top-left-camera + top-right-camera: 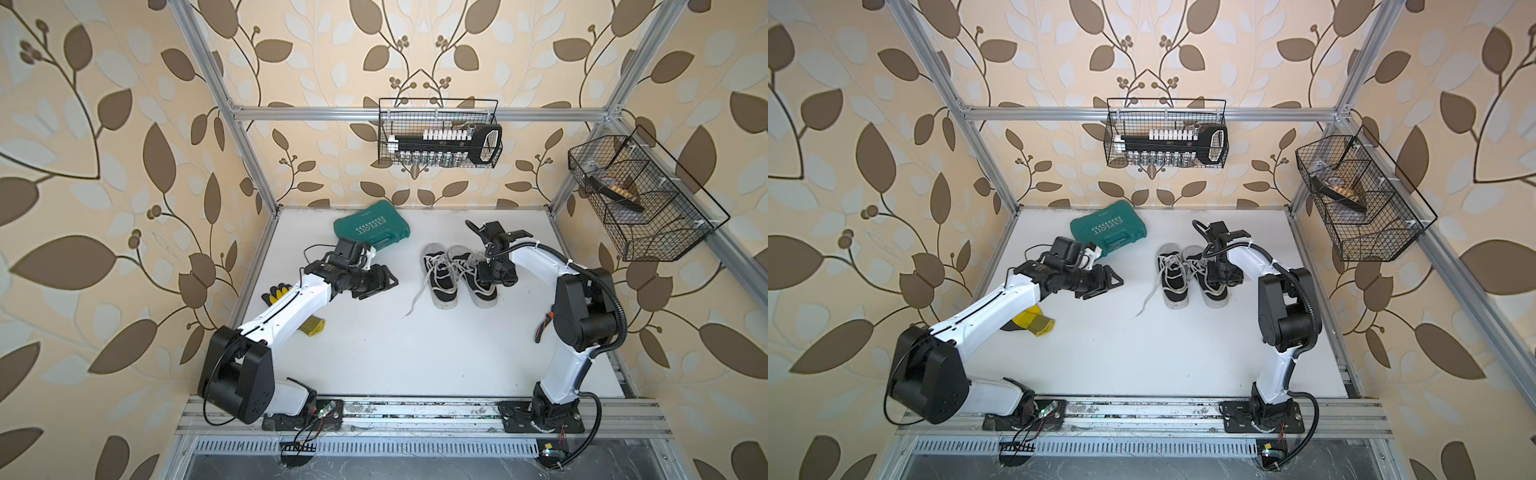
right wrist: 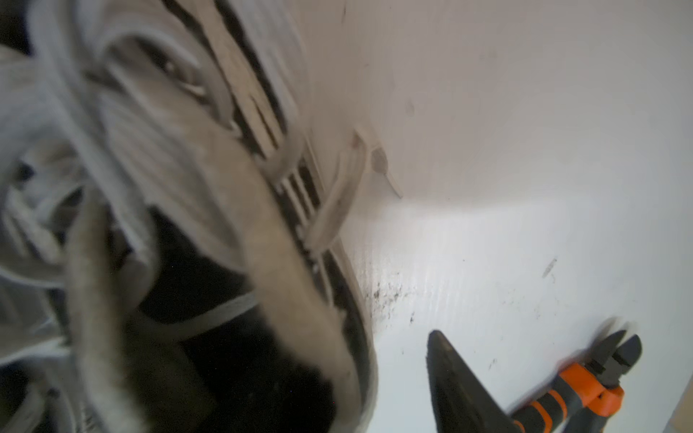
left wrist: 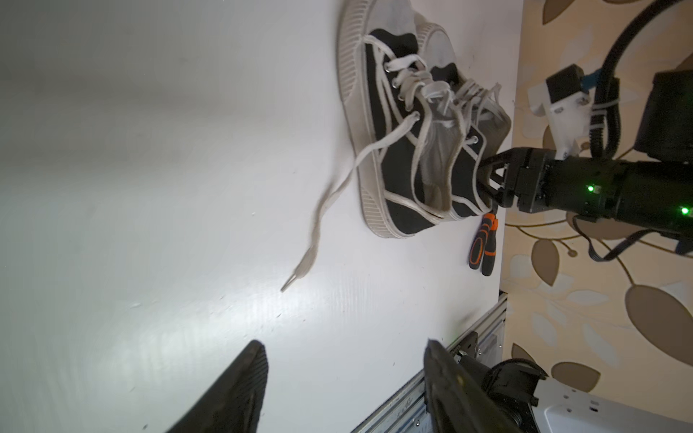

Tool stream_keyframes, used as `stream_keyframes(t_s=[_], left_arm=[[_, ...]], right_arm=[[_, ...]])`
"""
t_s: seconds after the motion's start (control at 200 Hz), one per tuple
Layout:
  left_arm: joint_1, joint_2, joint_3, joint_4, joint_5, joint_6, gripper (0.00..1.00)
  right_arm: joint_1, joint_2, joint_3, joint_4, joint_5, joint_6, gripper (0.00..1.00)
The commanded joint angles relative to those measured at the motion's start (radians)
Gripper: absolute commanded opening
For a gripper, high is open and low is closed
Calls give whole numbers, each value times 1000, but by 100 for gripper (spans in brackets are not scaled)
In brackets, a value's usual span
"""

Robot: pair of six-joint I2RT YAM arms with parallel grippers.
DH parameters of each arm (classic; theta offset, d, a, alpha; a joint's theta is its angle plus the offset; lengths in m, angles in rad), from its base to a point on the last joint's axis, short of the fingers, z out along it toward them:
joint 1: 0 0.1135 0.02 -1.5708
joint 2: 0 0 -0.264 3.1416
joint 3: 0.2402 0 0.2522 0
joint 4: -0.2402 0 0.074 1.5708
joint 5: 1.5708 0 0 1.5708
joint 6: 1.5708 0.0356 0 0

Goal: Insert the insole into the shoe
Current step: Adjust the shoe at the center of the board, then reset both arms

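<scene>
Two black shoes stand side by side on the surface (image 1: pixel 374 353): left shoe (image 1: pixel 441 282), right shoe (image 1: pixel 471 284). The left jaws hover open near the trailing lace (image 3: pixel 318 210). The right jaws meet the right shoe's collar. The right wrist view shows one finger (image 2: pixel 457 378) outside the sole, its partner hidden (gripping or not, I cannot tell). Only the left wrist view looks inside a shoe; insole and lining blur there.

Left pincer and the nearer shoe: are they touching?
Apart. In both top views bare white table shows between the left pincer and the shoe. The left wrist view agrees: the shoe lies well beyond its open jaws.
</scene>
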Motion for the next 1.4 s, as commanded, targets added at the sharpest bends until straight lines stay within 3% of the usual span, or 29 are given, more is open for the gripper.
stream_keyframes(t_s=[0.0,0.23,0.395,0.505,0.655,0.785,0.825,0.87,0.885,0.96,1.07,1.16,1.21,1.29,1.395], left_arm=[[-66,104,41,191,60,-42,67],[-101,191,75,231,46,-69,66],[-103,180,69,206,29,-56,66],[-102,165,58,195,18,-50,66],[-101,141,57,167,-1,-33,67],[-93,88,60,108,-68,10,70],[-84,60,50,106,-99,26,73],[-67,20,36,108,-132,41,97],[-61,6,30,108,-145,46,99],[-45,-96,-16,124,-260,89,99],[-16,-280,-180,247,-503,210,99],[7,-427,-361,427,-776,384,99],[23,-488,-456,526,-930,431,99],[72,-545,-577,652,-935,556,99],[143,-559,-634,673,-938,583,99]], right_arm=[[4,9,-27,37,-62,-32,58],[6,40,-17,39,-165,5,53],[36,19,-38,74,-270,62,51],[59,15,-33,76,-274,75,51],[60,2,-19,35,-192,84,61],[57,-164,-60,15,-32,64,78],[56,-239,-85,36,-5,49,97],[57,-327,-118,74,22,40,99],[56,-354,-129,91,34,39,99],[57,-503,-219,215,89,31,99],[56,-723,-493,637,123,-48,99],[55,-858,-753,1004,217,-94,99],[49,-884,-816,1084,279,-100,99],[48,-865,-843,1117,376,-104,99],[40,-766,-836,1135,485,-94,99]])
